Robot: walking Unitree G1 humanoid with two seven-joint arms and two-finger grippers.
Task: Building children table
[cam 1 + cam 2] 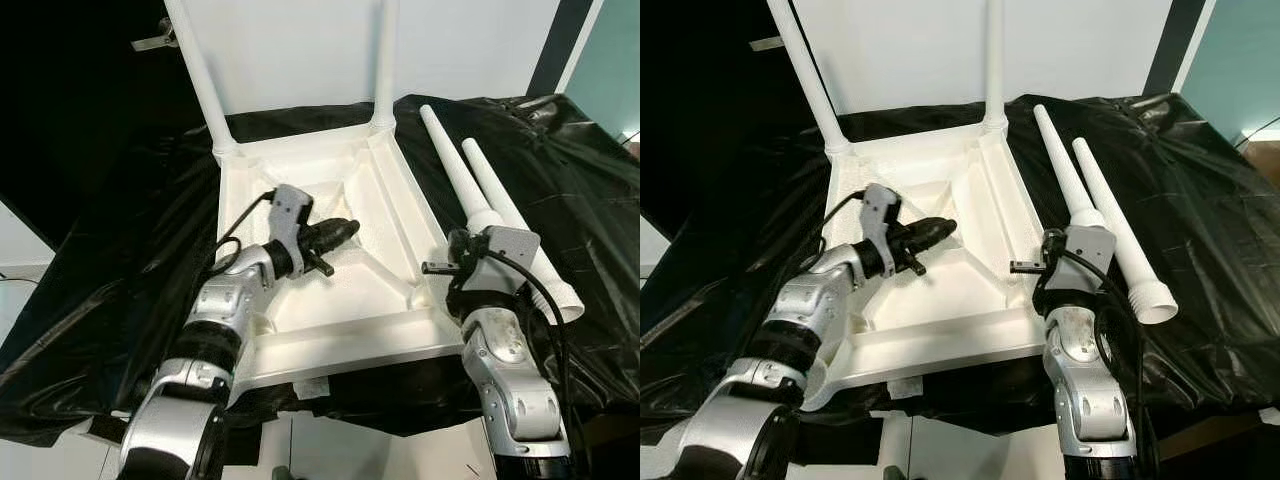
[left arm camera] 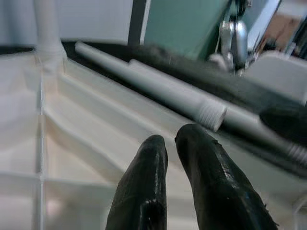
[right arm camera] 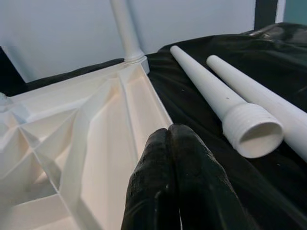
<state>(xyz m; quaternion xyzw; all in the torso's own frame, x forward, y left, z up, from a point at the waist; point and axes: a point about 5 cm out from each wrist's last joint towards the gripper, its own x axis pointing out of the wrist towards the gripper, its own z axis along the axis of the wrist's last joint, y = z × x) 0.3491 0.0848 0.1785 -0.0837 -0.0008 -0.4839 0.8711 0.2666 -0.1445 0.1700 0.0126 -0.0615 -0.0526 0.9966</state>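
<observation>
Left eye view: you see the white table top [image 1: 330,250] lying upside down in the middle of the frame, on a counter [image 1: 120,260] w/ black cloth over it. It's flipped so the leg holes face up, I think. Two legs [image 1: 200,75] are already in at the far corners and stick up out of the top of the frame, so their ends are cut off. Two loose legs [image 1: 465,180] lie side by side on the cloth at the right, near the table top. The left gripper [image 1: 345,232] hangs over the middle of the table top, fingers pressed together, holding nothing. The right gripper [image 1: 432,268] sits at the right edge of the table top; it's too small here to tell open or not.

Right eye view: same scene. The near corner holes are hard to make out; your arms hide them.

Left wrist view: the black fingers [image 2: 144,191] are nearly touching w/ only a thin gap, nothing between. It's blurry. The loose legs run across the upper right.

Right wrist view: fingers [image 3: 158,191] pressed tight together, empty. The nearer loose leg's ribbed open end [image 3: 252,129] is just beside them at the right. Prob. you grab that next.
</observation>
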